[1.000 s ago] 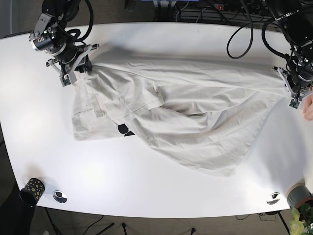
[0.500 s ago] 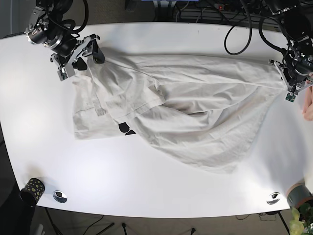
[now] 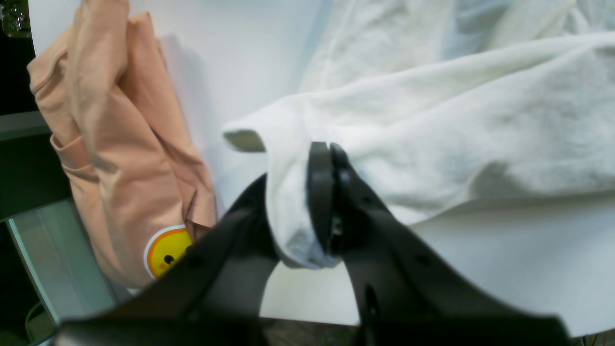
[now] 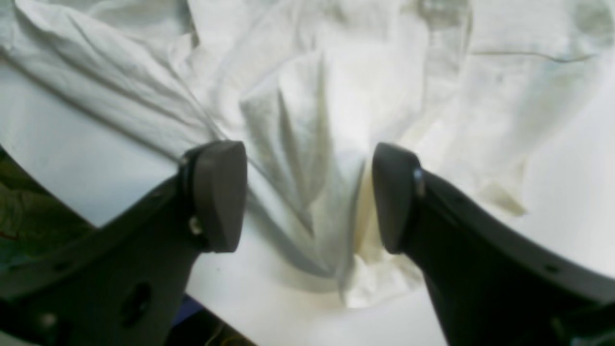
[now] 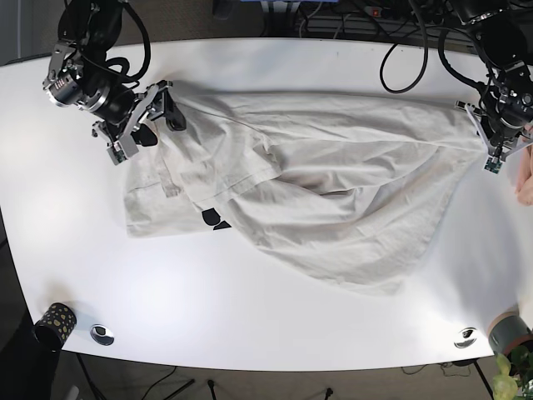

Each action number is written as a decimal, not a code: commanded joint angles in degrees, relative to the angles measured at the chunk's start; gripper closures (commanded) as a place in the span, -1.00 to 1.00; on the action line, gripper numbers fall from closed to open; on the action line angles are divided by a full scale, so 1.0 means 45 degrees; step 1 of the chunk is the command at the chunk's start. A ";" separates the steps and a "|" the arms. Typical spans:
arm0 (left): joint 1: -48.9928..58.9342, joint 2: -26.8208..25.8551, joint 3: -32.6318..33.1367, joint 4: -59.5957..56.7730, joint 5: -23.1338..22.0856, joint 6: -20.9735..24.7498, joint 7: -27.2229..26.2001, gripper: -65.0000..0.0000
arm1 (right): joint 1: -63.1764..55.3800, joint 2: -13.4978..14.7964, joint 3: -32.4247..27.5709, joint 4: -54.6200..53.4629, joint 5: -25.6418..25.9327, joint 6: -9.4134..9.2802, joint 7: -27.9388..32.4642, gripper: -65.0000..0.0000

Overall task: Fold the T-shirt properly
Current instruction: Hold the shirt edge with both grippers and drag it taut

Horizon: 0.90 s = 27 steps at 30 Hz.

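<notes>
A crumpled white T-shirt (image 5: 308, 192) lies spread across the white table (image 5: 250, 317), with a black print (image 5: 214, 220) showing near its left part. My left gripper (image 3: 326, 192) is shut on a fold of the shirt's edge (image 3: 293, 202); in the base view it (image 5: 493, 146) is at the table's right edge. My right gripper (image 4: 307, 192) is open, its pads (image 4: 218, 192) on either side of a raised ridge of shirt cloth (image 4: 312, 158); in the base view it (image 5: 150, 112) is at the shirt's upper left corner.
A peach garment (image 3: 120, 154) with a yellow round print lies beside the left gripper, at the table's right edge (image 5: 525, 179). A dark patterned cup (image 5: 55, 321) and a metal disc (image 5: 102, 334) sit at the front left. Another disc (image 5: 465, 337) sits front right.
The right gripper let go of the shirt's upper left corner, opened and shifted slightly right and down over the cloth. The left gripper moved the right edge a little toward the back.
</notes>
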State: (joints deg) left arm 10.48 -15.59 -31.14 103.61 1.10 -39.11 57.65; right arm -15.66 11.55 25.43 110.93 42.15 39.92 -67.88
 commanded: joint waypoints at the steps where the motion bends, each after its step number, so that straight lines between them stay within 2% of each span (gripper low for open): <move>1: -0.0112 -0.0197 -0.0104 0.0213 -0.0001 0.0008 -0.0083 1.00 | 0.0227 0.0139 -0.0152 0.0051 0.0137 0.0017 0.0227 -0.21; 10: -0.0112 -0.0178 -0.0065 0.0213 -0.0001 0.0008 -0.0083 1.00 | 0.0794 0.0236 -0.1070 -0.1238 0.0137 0.0017 0.0305 -0.21; 16: -0.0131 -0.0178 -0.0065 0.0213 -0.0001 0.0008 -0.0083 1.00 | 0.1302 0.0256 -0.1129 -0.2293 0.0059 0.0017 0.0383 -0.21; 21: -0.0131 -0.0178 -0.0065 0.0213 -0.0001 0.0008 -0.0083 1.00 | 0.1341 0.0256 -0.1129 -0.2410 -0.1523 0.0017 0.0637 -0.19; 23: -0.0131 -0.0178 -0.0065 0.0213 -0.0001 0.0008 -0.0083 1.00 | 0.1302 0.0236 -0.1109 -0.2410 -0.1855 0.0017 0.0637 -0.08; 25: -0.0131 -0.0178 -0.0065 0.0193 -0.0001 0.0008 -0.0083 1.00 | 0.1165 0.0236 -0.1090 -0.2410 -0.1836 0.0017 0.0637 0.15; 27: -0.0151 -0.0178 -0.0065 0.0193 -0.0001 0.0008 -0.0083 1.00 | 0.0892 0.0236 -0.1090 -0.2176 -0.1836 0.0017 0.0637 0.47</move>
State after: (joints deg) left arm 10.37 -15.53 -31.18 103.61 1.06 -39.11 57.63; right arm -11.31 12.05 20.23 99.24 33.21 39.88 -65.91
